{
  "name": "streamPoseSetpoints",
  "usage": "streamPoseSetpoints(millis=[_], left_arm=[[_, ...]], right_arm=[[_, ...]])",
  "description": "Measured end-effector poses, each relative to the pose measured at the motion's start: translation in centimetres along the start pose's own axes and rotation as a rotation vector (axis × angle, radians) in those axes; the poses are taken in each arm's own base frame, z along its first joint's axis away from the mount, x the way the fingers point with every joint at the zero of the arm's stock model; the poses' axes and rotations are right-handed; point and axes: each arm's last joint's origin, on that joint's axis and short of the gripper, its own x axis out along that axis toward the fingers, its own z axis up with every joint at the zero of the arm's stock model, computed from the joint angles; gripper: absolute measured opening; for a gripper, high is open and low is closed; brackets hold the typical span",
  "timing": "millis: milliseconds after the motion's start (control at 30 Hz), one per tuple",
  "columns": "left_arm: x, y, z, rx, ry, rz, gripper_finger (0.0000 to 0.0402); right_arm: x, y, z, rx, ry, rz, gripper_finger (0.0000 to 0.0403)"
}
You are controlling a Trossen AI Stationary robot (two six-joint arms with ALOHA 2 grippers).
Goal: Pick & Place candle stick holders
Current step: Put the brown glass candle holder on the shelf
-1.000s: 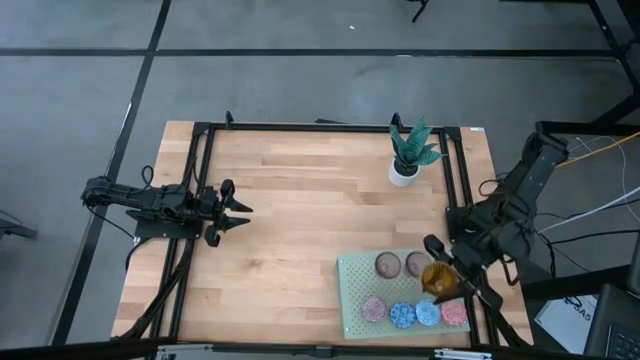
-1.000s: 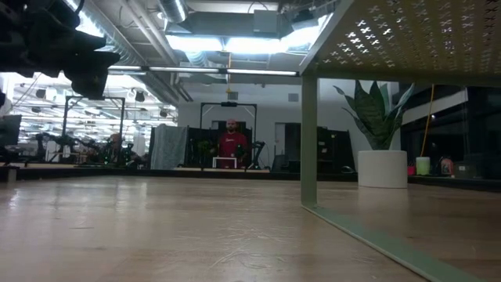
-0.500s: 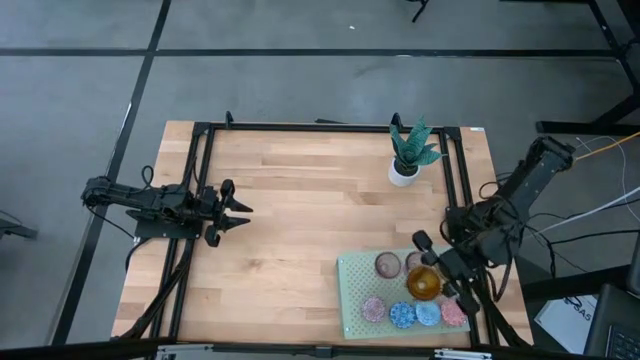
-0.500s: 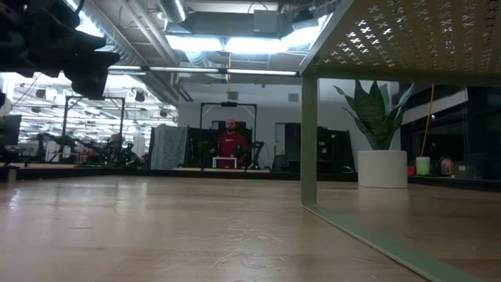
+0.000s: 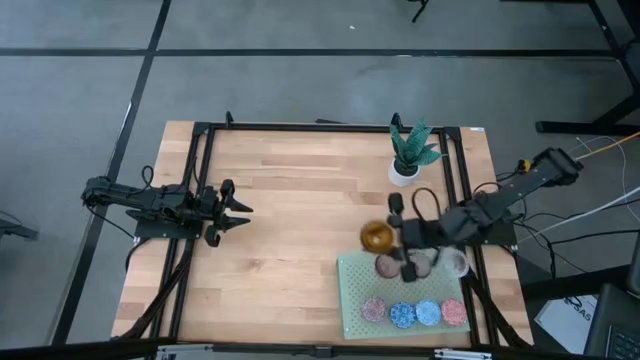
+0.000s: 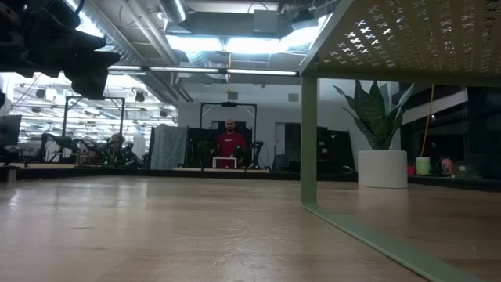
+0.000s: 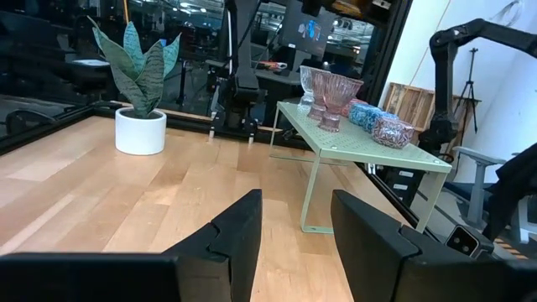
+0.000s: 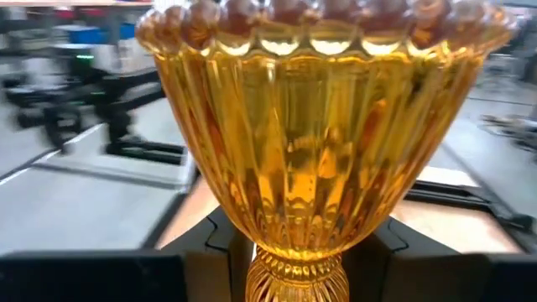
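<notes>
My right gripper (image 8: 295, 277) clamps the stem of an amber candle stick holder (image 8: 323, 126): ribbed glass bowl, beaded rim, flaring upright above my fingers (image 8: 419, 277).

Two arms, matte black, jointed segments. Left claw (image 7: 294, 239): two tapered black fingers. Black cables loop along the right arm (image 5: 500, 205).

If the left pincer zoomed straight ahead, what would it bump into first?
Probably the green stand holding the glass cups. The left pincer points across bare wood toward it, and the plant pot sits off to one side. Depth is hard to judge, so it might just miss.
</notes>
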Motion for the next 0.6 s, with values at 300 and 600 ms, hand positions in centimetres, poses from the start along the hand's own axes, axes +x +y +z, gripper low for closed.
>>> streamPoseSetpoints(millis=[300, 600], left_arm=[[0.0, 0.0, 0.0, 0.0, 0.0, 0.0, 0.0141], [0.0, 0.0, 0.0, 0.0, 0.0, 0.0, 0.0141]], right_arm=[[2.4, -2.5, -0.7, 0.051, 0.001, -0.118, 0.0128], [2.3, -2.5, -1.1, 0.031, 0.042, -0.024, 0.0128]])
